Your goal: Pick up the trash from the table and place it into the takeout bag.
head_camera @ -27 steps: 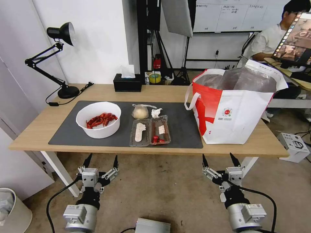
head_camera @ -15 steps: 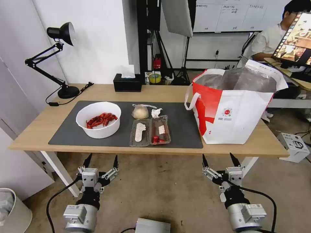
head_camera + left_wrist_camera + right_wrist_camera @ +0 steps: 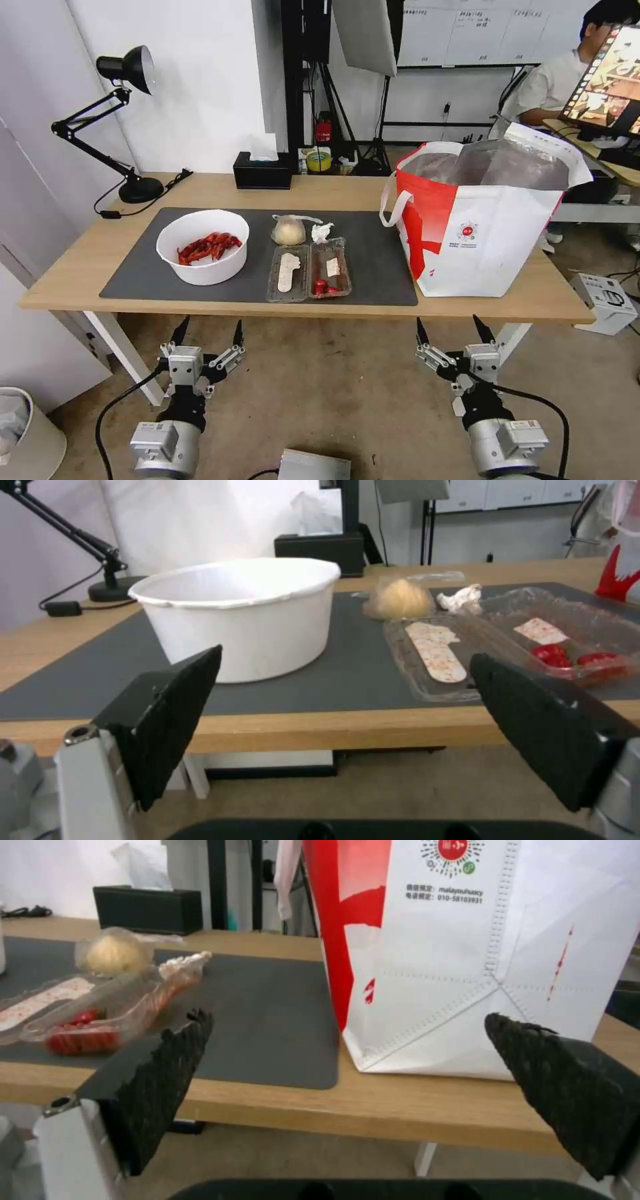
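Stillness across the head view: nothing moved against the pictures of a moment earlier, no trash lifted. Left gripper (image 3: 211, 327) level in front of the near edge of the table (image 3: 67, 280), fingers spread wide and empty; right gripper (image 3: 448, 325) likewise before the edge, spread wide, holding nothing. On the dark mat (image 3: 380, 267), white bowl (image 3: 203, 247) with red shells to the left, clear food box (image 3: 309, 270) lying open near the front edge, knotted bag (image 3: 289, 231) and crumpled tissue (image 3: 321, 232) side by side just behind it. Takeout bag (image 3: 487, 240) upright at the right end of the table, mouth open, well apart from the bowl. Left wrist view: both black pads wide apart, framing the bowl and the open box beyond the table edge, touching neither. Right wrist view: pads just as wide, facing the takeout bag's white front and the corner of the mat, with the food box off to one side. Judged from this: task not yet begun, all four pieces still to be picked up, both arms seemingly poised for a first reach.
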